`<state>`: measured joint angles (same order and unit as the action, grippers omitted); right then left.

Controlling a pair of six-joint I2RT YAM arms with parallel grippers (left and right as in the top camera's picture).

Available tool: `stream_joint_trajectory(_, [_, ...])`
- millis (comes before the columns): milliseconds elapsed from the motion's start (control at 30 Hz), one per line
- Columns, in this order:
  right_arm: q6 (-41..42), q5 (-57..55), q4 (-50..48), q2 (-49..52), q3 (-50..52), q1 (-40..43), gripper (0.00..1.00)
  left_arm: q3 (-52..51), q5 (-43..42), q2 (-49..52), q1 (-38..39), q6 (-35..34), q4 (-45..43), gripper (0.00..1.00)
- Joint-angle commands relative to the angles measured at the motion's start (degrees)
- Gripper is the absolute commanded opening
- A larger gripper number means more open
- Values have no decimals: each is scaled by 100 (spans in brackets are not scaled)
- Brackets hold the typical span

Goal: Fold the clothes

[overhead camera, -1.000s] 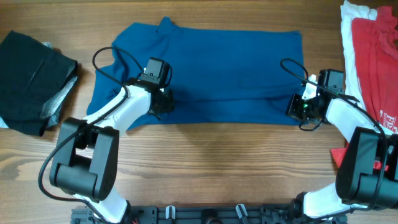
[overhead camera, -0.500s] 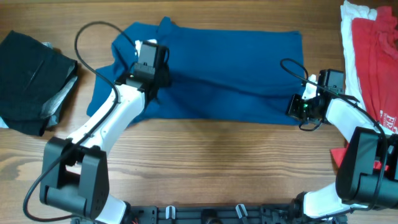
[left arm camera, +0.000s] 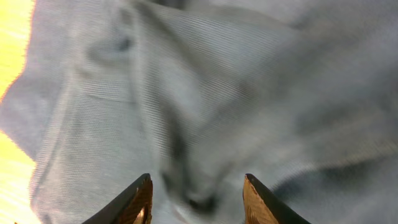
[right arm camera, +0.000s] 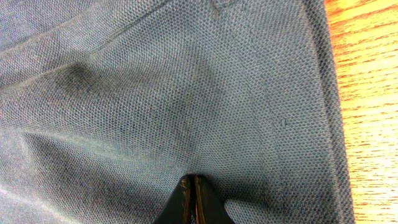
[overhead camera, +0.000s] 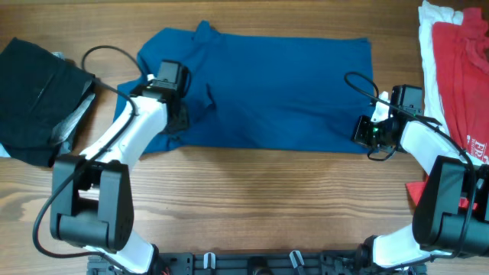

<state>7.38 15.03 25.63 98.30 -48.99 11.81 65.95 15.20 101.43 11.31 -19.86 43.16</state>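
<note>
The blue shirt (overhead camera: 275, 92) lies flat on the table (overhead camera: 267, 206) beside the red tee (overhead camera: 458, 76), your right hand (overhead camera: 365, 131) pinching its tee-side edge, your left hand (overhead camera: 177, 116) half-open, empty, over the far end: grip there, then lift both evenly.

Wooden table (overhead camera: 267, 198), pale grain.

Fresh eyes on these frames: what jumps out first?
The blue shirt spread wide across the middle of the wooden table dominates. The right gripper pinches its near right corner, while the left gripper hangs open over its left end. A red tee lies on a white garment at the right edge, a dark garment at the left.
</note>
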Motion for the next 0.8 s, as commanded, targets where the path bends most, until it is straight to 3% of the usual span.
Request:
stream_joint_trajectory(0, [-74,50,4,278,166,-39,4,-59,-378,-39,-299,-424,66,45])
stream_joint_trajectory(167, [-74,52,-7,278,166,-39,4,-380,-898,39,-334,-654,-184,44])
stream_joint_trajectory(200, [-74,52,2,278,166,-39,4,-442,-1034,61,-334,-654,-264,38])
stream_joint_trajectory(267, [-74,52,28,278,166,-39,4,-476,-1137,52,-334,-649,-457,4])
stream_joint_trajectory(500, [-76,50,33,278,166,-39,4,48,-1217,-581,-756,-616,-1569,4])
stream_joint_trajectory(533, [-76,50,33,278,166,-39,4,48,-1213,-529,-841,-616,-1532,16])
stream_joint_trajectory(567, [-79,50,33,278,166,-39,4,48,-1215,-463,-938,-636,-1443,51])
stream_joint_trajectory(600, [-79,50,31,278,166,-39,4,48,-1220,-389,-1038,-636,-1259,93])
stream_joint_trajectory(633, [-76,50,28,278,166,-39,4,48,-1220,-354,-1093,-632,-918,100])
stream_joint_trajectory(767, [-76,52,33,278,166,-39,4,48,-739,-354,-1296,-614,396,100])
